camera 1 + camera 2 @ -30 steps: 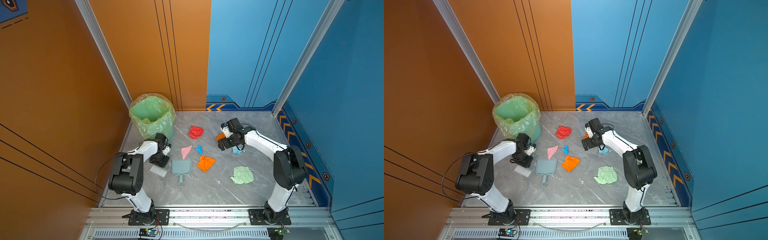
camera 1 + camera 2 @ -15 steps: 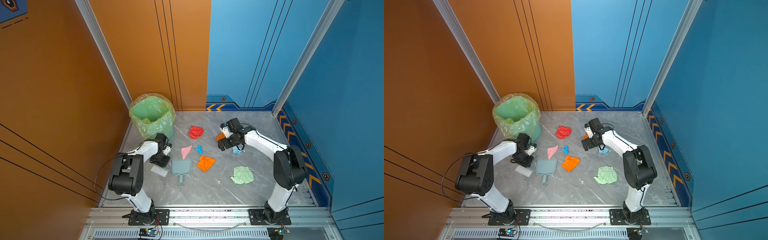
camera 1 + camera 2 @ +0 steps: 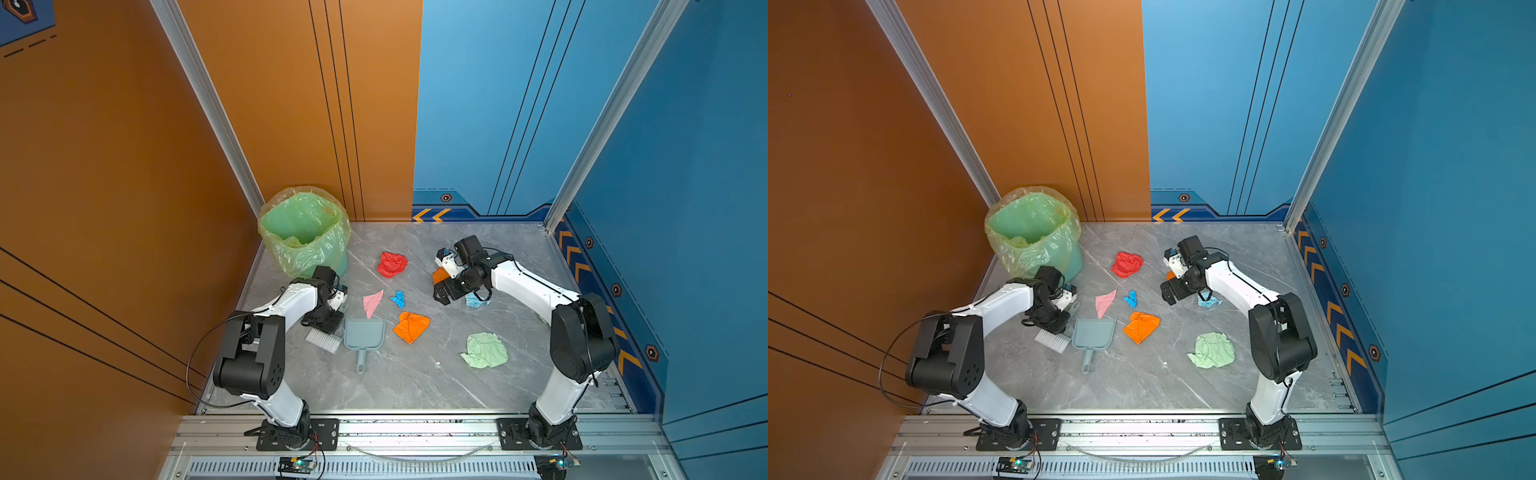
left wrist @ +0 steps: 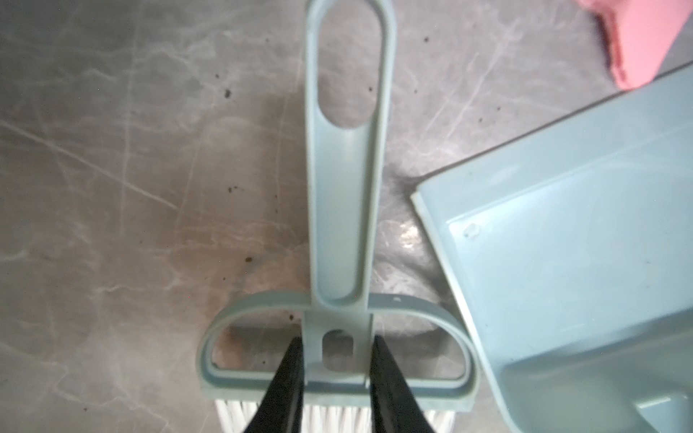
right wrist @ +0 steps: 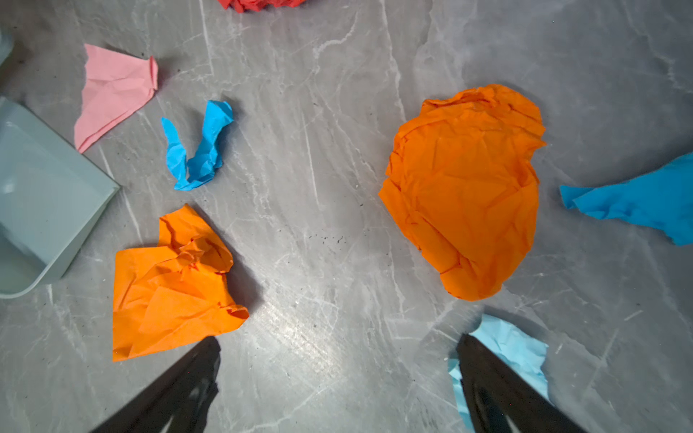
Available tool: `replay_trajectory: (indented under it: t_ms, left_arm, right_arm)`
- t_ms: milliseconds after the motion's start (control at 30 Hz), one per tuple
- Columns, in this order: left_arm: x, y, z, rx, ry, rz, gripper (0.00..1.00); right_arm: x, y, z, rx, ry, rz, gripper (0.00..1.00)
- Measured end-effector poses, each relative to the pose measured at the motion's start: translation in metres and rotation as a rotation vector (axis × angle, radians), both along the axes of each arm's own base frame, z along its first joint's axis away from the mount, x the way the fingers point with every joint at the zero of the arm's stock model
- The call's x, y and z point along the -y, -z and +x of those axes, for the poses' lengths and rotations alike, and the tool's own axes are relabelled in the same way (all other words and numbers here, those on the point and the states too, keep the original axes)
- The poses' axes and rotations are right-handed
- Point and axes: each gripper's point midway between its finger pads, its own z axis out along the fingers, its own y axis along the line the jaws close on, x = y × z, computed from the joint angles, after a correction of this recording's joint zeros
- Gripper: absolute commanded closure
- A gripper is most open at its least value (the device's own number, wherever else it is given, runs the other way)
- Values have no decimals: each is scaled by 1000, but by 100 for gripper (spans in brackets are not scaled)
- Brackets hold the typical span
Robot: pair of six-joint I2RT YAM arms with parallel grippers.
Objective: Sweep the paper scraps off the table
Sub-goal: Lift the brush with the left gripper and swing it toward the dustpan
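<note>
The paper scraps lie loose across the middle and right of the tabletop, none in the dustpan yet. Nearest my bases is the pale green scrap, well apart from both arms. My left fingers are clamped on the brush at the root of its handle; the handle's long axis runs straight out from them, bristles back under my wrist. Every scrap lies to the right of the brush, with the dustpan between, its mouth facing away and the pink scrap just beside its lip; my left arm is the nearer one, and I judge the sweep must start from beyond the scraps. My right fingers hang spread wide and empty, the light blue scrap beside one of them. Farther off sit the red scrap and the bin. I can read no brand or writing anywhere.
</note>
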Motion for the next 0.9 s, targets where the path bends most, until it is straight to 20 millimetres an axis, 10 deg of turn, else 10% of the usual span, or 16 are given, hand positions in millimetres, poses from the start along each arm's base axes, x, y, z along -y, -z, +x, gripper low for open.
replay_trajectory:
  t_ms: [900]
  left_arm:
    - [30,-87,-10,231,52,-166,90]
  right_arm:
    - [-50,-55,-55,-14,-381,314,0]
